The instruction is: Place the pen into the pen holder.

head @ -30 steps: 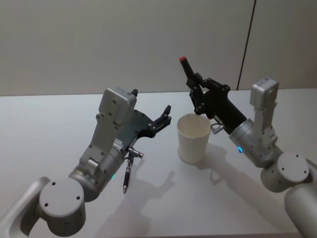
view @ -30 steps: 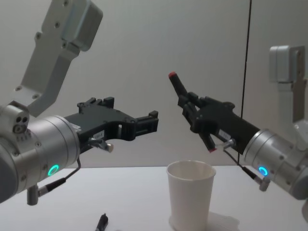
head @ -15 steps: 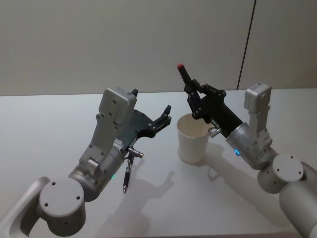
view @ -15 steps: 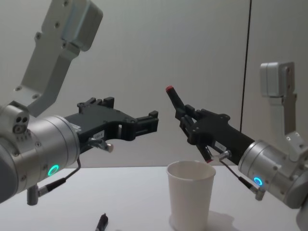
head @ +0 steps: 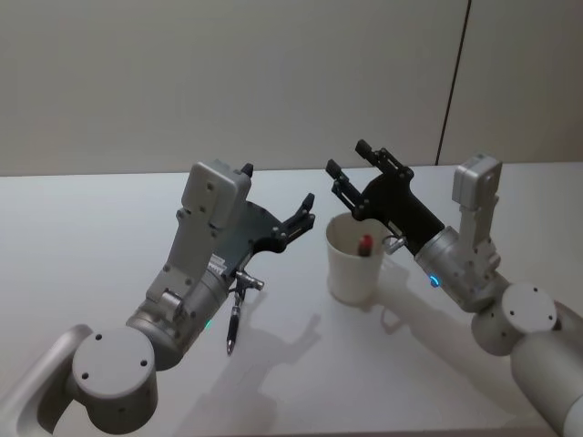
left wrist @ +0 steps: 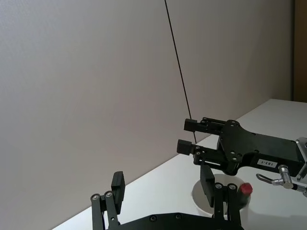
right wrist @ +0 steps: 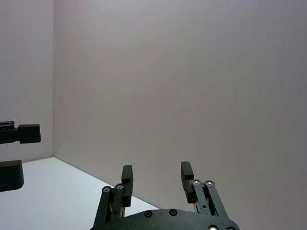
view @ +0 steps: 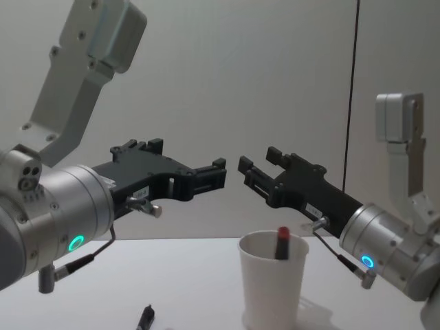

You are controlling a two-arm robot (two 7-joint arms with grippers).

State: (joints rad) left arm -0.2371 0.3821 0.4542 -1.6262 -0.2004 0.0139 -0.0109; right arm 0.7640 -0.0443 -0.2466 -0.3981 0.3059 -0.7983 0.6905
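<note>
The pen [head: 365, 244], dark with a red end [view: 282, 235], stands inside the pen holder [head: 353, 266], a white paper cup [view: 273, 292] at the table's middle. Its red end shows just above the rim [left wrist: 245, 189]. My right gripper [head: 347, 157] hangs open just above and behind the cup, with nothing between its fingers [right wrist: 157, 173] [view: 258, 158]. My left gripper [head: 302, 213] is open too, held level in the air left of the cup [view: 218, 172] [left wrist: 162, 182].
A second dark pen [head: 233, 328] lies on the white table [head: 91, 237] under my left arm, left of the cup [view: 145, 317]. A plain wall rises behind the table.
My right gripper opened and let go of the pen, which dropped into the cup. The left arm has not moved.
</note>
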